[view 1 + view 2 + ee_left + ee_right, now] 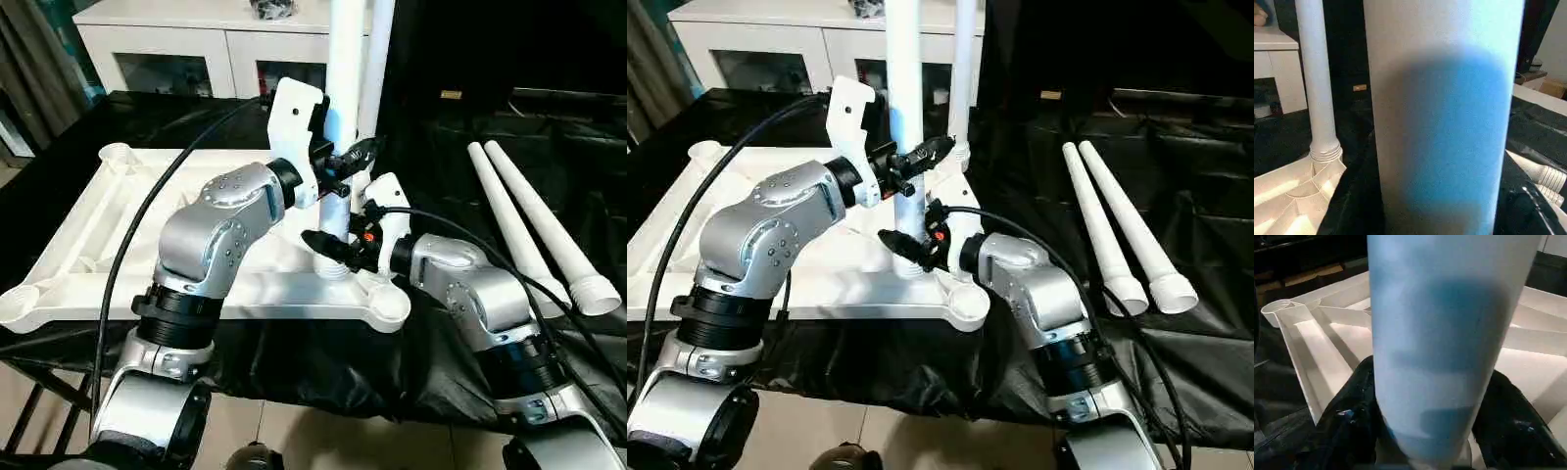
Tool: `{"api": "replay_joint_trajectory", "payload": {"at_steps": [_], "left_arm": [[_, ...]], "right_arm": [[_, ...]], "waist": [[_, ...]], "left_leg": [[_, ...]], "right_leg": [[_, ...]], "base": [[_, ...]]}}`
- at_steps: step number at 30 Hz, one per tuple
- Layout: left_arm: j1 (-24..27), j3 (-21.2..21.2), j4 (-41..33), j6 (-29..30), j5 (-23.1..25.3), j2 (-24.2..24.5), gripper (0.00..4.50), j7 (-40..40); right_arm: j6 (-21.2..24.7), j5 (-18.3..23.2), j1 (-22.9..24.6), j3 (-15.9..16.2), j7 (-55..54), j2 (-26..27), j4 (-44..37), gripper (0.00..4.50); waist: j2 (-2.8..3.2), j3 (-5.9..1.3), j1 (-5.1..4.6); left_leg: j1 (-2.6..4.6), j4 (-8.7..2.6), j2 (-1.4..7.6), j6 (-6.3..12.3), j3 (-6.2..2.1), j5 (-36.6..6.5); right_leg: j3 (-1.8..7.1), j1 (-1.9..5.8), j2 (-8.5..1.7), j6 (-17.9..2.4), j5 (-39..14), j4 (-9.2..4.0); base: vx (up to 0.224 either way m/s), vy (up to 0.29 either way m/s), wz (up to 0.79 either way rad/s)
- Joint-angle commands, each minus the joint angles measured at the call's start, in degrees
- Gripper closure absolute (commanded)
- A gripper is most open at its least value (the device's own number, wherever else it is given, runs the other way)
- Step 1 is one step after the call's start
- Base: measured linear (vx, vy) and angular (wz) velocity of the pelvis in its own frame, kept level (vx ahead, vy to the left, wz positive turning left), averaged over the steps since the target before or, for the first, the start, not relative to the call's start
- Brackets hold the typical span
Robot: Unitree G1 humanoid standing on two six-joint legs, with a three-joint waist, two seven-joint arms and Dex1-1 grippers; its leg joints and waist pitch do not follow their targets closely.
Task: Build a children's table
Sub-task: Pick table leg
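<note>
White ribbed plastic fills the left of the black-draped bench: the children's table top (108,211) lies underside up, its near edge close to the cloth's drop-off, with empty round sockets at the near-left and far-left corners. At its right side, one leg (345,88) stands upright near the near-right corner, and a second upright leg (376,59) rises just behind it; both are cut off by the top of the head views. The left gripper (345,168) closes its black fingers around the nearer leg partway up. Lower, close to the leg's foot, the right gripper (345,250) has its fingers on either side of the same leg; whether they press it I cannot tell. Further right, two loose tapered legs (534,230) lie side by side on open black cloth, well apart from the top.
</note>
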Motion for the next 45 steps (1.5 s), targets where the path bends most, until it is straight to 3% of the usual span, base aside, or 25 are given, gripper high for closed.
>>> {"api": "replay_joint_trajectory", "payload": {"at_steps": [1, 5, 6, 8, 12, 13, 15, 16, 17, 18, 20, 23, 27, 28, 36, 39, 40, 43, 45], "left_arm": [[-0.9, 0.4, -1.5, 1.0, 0.4, 0.1, 2.66, 0.2], [-1.0, 1.0, -1.1, 2.1, -0.4, 0.3, 2.66, 0.1], [-1.1, 1.1, -1.1, 2.5, -0.7, 0.3, 2.66, -0.1], [-1.0, 1.4, -1.3, 3.0, -1.2, 0.2, 2.1, -0.2], [-0.3, 1.8, -1.2, 2.5, -2.5, 0.7, 1.87, -2.4], [0.0, 2.8, -0.6, 1.8, -3.9, 0.6, 1.63, -3.9], [1.7, 6.8, 1.1, 1.3, -10.4, 0.6, 1.56, -11.1], [1.7, 6.9, 1.2, 1.3, -10.5, 0.6, 1.53, -11.2], [2.4, 9.0, 1.8, 2.4, -13.8, 0.9, 1.53, -14.2], [2.5, 9.6, 2.1, 2.9, -14.7, 0.9, 1.53, -14.9], [3.0, 11.7, 2.5, 4.6, -18.0, 1.1, 1.53, -17.4], [3.3, 12.0, 2.9, 4.4, -18.6, 1.9, 1.53, -19.2], [3.6, 11.8, 1.9, 4.2, -20.2, 2.6, 1.53, -21.4], [3.8, 11.8, 1.5, 4.4, -20.8, 2.5, 1.71, -21.9], [3.0, 10.5, 1.4, 3.3, -18.2, 1.4, 2.3, -18.3], [2.7, 8.7, 0.8, 2.6, -16.4, 2.1, 2.46, -17.9], [2.5, 6.0, -0.1, 1.9, -14.2, 3.2, 2.57, -18.6], [2.5, 4.5, -0.8, 2.0, -13.6, 3.9, 2.65, -20.0], [2.4, 3.5, -1.4, 2.6, -13.7, 4.5, 2.66, -21.4]], "right_arm": [[-0.2, -0.3, -0.7, 0.3, 0.0, -0.2, -0.2, 2.22], [-0.9, 0.1, -0.9, -0.1, 0.3, 0.0, 0.3, 2.44], [-1.0, 0.3, -0.9, -0.3, 0.5, 0.1, 0.3, 2.54], [-1.0, 0.7, -0.8, -0.7, 1.3, 0.0, 0.1, 2.54], [-0.7, 3.5, -0.1, -1.9, 5.1, -1.0, -1.7, 2.59], [-0.5, 4.9, 0.2, -2.5, 6.6, -1.4, -2.6, 2.59], [1.0, 9.4, 1.4, -3.4, 12.4, -3.2, -6.1, 2.59], [1.0, 9.4, 1.4, -3.5, 12.5, -3.3, -6.1, 2.59], [1.8, 10.9, 2.0, -3.3, 15.2, -4.6, -7.7, 2.59], [2.2, 11.3, 2.2, -3.2, 16.2, -5.1, -8.2, 2.59], [3.1, 12.1, 2.8, -2.8, 18.6, -6.6, -9.6, 2.59], [3.7, 12.9, 3.3, -2.1, 21.1, -8.4, -10.7, 2.59], [4.1, 13.7, 3.6, -2.1, 22.0, -9.5, -11.2, 2.59], [4.2, 13.8, 3.5, -2.2, 22.1, -9.7, -11.2, 2.59], [3.6, 12.7, 3.5, -1.6, 21.8, -9.7, -11.2, 2.59], [3.1, 11.5, 3.2, -1.3, 20.4, -9.4, -10.4, 1.89], [3.4, 10.8, 2.5, -1.1, 19.2, -9.2, -9.1, 1.89], [2.7, 9.7, 2.2, -0.5, 19.0, -9.5, -8.7, 1.47], [2.7, 9.2, 1.8, 0.1, 19.6, -10.0, -8.4, 1.45]], "waist": [[-1.02, -4.47, -0.27], [-0.96, -4.44, -0.25], [-0.7, -4.47, -0.25], [-0.68, -4.4, -0.3], [-0.76, -4.45, -0.1], [-0.78, -4.46, -0.1], [-0.64, -4.51, 0.05], [-0.79, -4.44, -0.03], [-0.84, -4.43, 0.07], [-0.58, -4.58, 0.15], [-0.72, -4.41, -0.06], [-0.65, -4.29, -0.05], [-0.75, -4.28, 0.04], [-0.8, -4.3, 0.03], [-1.08, -4.4, 0.01], [-1.23, -4.37, -0.06], [-1.12, -4.37, -0.04], [-1.13, -4.33, -0.08], [-1.1, -4.36, -0.11]], "left_leg": [[1.55, -3.91, 3.04, -0.09, -1.79, -8.2], [1.59, -3.93, 3.04, -0.09, -1.8, -8.4], [1.58, -3.9, 3.03, -0.18, -1.82, -8.5], [1.64, -3.98, 3.04, -0.42, -1.84, -9.3], [1.65, -3.93, 3.03, -0.08, -1.81, -9.5], [1.58, -3.92, 3.04, 0.12, -1.84, -9.2], [1.55, -3.79, 3.01, 0.48, -1.82, -8.8], [1.51, -3.75, 2.82, 0.93, -1.67, -8.6], [1.44, -3.71, 2.86, 1.52, -1.7, -8.3], [1.54, -3.68, 3.01, 1.54, -1.77, -8.2], [1.6, -3.72, 2.93, 1.54, -1.66, -9.2], [1.77, -3.93, 3.09, 0.78, -1.77, -11.0], [1.92, -4.04, 3.21, 0.11, -1.79, -11.3], [1.79, -4.02, 3.19, 0.1, -1.8, -10.9], [1.58, -3.86, 3.14, 0.74, -1.77, -9.0], [1.62, -3.87, 3.18, 0.8, -1.73, -8.8], [1.61, -3.89, 3.2, 0.73, -1.8, -8.9], [1.72, -3.95, 3.2, 0.34, -1.76, -9.1], [1.75, -3.96, 3.2, 0.22, -1.8, -9.1]], "right_leg": [[2.52, 2.58, -3.49, -9.9, -8.7, -3.53], [2.51, 2.56, -3.51, -10.0, -9.0, -3.59], [2.51, 2.56, -3.52, -10.1, -9.0, -3.52], [2.49, 2.52, -3.47, -10.2, -9.4, -3.63], [2.54, 2.69, -3.59, -10.2, -9.3, -3.71], [2.51, 2.7, -3.56, -10.4, -8.6, -3.59], [2.5, 2.78, -3.7, -11.0, -7.9, -3.48], [2.46, 2.82, -3.53, -11.3, -7.9, -3.63], [2.4, 2.91, -3.44, -11.8, -7.2, -3.43], [2.39, 2.86, -3.51, -11.9, -6.8, -3.26], [2.35, 2.76, -3.45, -12.3, -8.1, -3.49], [2.44, 2.64, -3.52, -11.4, -11.7, -3.88], [2.54, 2.5, -3.62, -10.8, -12.6, -3.96], [2.54, 2.56, -3.63, -10.9, -12.1, -3.84], [2.51, 2.72, -3.64, -11.1, -10.5, -3.7], [2.53, 2.65, -3.64, -10.8, -10.8, -3.72], [2.55, 2.6, -3.59, -10.3, -11.2, -3.77], [2.58, 2.53, -3.65, -9.8, -12.5, -3.83], [2.55, 2.51, -3.57, -9.9, -12.2, -3.76]], "base": [[0.0, 0.0, 0.0], [0.0, 0.0, 0.0], [0.0, 0.0, 0.0], [0.0, 0.0, 0.0], [0.0, 0.0, 0.0], [0.0, 0.0, 0.0], [0.0, 0.0, 0.0], [0.0, 0.0, 0.0], [0.0, 0.0, 0.0], [0.0, 0.0, 0.0], [0.0, 0.0, 0.0], [0.0, 0.0, 0.0], [0.0, 0.0, 0.0], [0.0, 0.0, 0.0], [0.0, 0.0, 0.0], [0.0, 0.0, 0.0], [0.0, 0.0, 0.0], [0.0, 0.0, 0.0], [0.0, 0.0, 0.0]]}}
